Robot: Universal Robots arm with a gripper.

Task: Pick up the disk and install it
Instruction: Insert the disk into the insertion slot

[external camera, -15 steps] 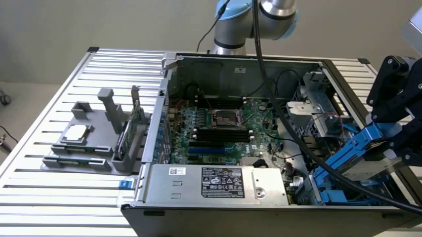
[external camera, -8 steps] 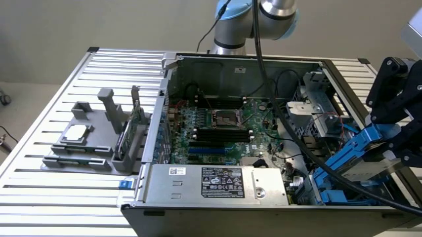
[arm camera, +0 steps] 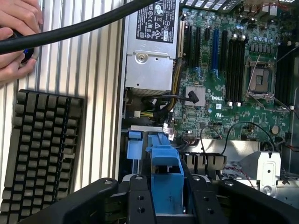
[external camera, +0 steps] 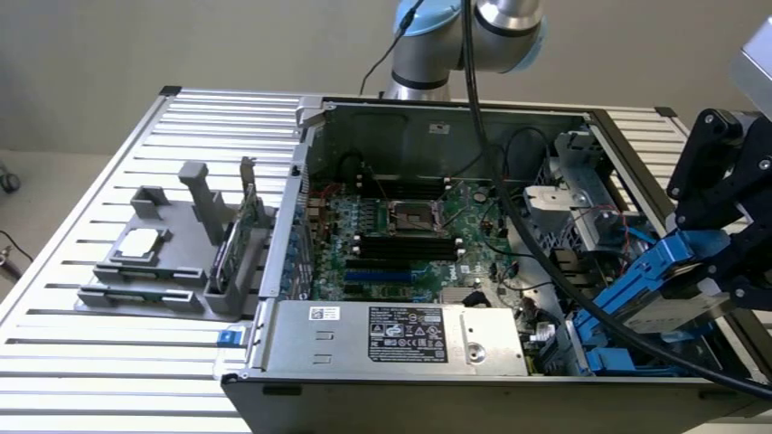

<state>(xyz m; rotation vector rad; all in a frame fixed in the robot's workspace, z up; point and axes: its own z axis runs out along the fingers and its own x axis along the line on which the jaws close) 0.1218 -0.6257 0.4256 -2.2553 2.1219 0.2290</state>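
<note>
Black end effector (external camera: 728, 262) pinches blue-framed silver-grey metal disk (external camera: 675, 312); its long axis slopes downward, apparently toward the blue plastic bay (external camera: 607, 362) beneath.

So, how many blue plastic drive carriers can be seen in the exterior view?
2. One blue carrier frames the disk in the gripper, at the exterior view's right; the other lies in the computer case below it. More may be hidden.

Computer case (external camera: 399, 117) sits on the bench (external camera: 108, 371), parts rack (external camera: 181, 271) at the exterior view's left, disk (external camera: 645, 282) in gripper (external camera: 710, 271) over the case's right edge.
</note>
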